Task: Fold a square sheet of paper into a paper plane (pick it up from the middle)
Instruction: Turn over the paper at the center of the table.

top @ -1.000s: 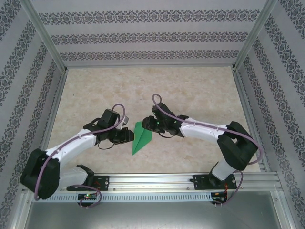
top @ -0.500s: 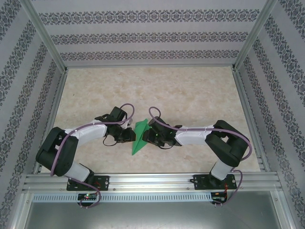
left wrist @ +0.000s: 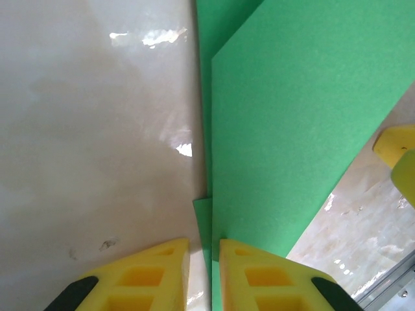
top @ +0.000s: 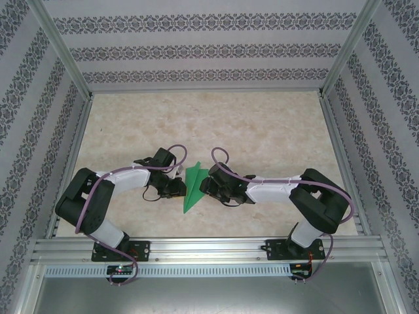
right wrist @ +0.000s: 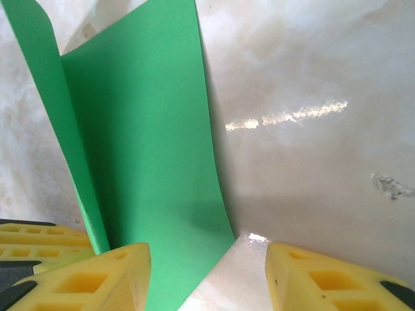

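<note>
Paper plane (top: 194,188) sat on table (top: 262,124) right between both grippers, narrow tip aimed back toward arm bases. Left gripper (left wrist: 204,262) was part open at plane's edge, yellow fingers (left wrist: 259,275) nearly together, green layers loose in the thin gap. Right gripper (right wrist: 207,259) wasn't gripping anything: jaws spread wide, one finger just beside curled-up green flap, other over bare table. Flap stood up off table on that side.

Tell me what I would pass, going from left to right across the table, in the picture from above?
left arm → left gripper → paper plane → right gripper → right arm
</note>
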Controlling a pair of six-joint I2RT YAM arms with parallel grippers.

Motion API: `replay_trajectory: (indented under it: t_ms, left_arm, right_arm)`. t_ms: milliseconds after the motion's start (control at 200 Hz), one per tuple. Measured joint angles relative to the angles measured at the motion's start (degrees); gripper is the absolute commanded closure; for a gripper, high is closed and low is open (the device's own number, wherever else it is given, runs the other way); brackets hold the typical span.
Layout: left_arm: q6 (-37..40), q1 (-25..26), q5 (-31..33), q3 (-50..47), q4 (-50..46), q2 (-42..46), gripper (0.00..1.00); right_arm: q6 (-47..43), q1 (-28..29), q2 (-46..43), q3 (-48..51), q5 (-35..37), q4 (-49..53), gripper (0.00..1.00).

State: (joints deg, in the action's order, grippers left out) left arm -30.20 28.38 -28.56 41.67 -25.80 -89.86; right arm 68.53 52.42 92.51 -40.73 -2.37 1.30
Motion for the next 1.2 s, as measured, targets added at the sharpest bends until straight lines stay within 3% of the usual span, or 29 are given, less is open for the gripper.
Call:
replay_trajectory:
  t_ms: [694, 1199]
  left_arm:
    - [0.0, -1.0, -2.8, 0.3, 0.3, -1.4, 0.78]
    - [-0.7, -1.3, -7.2, 0.6, 2.5, -3.4, 0.82]
  right_arm:
    - [2.4, 0.1, 3.0, 0.1, -0.7, -7.2, 0.58]
    - [3.0, 0.1, 4.6, 2.0, -2.6, -18.4, 0.54]
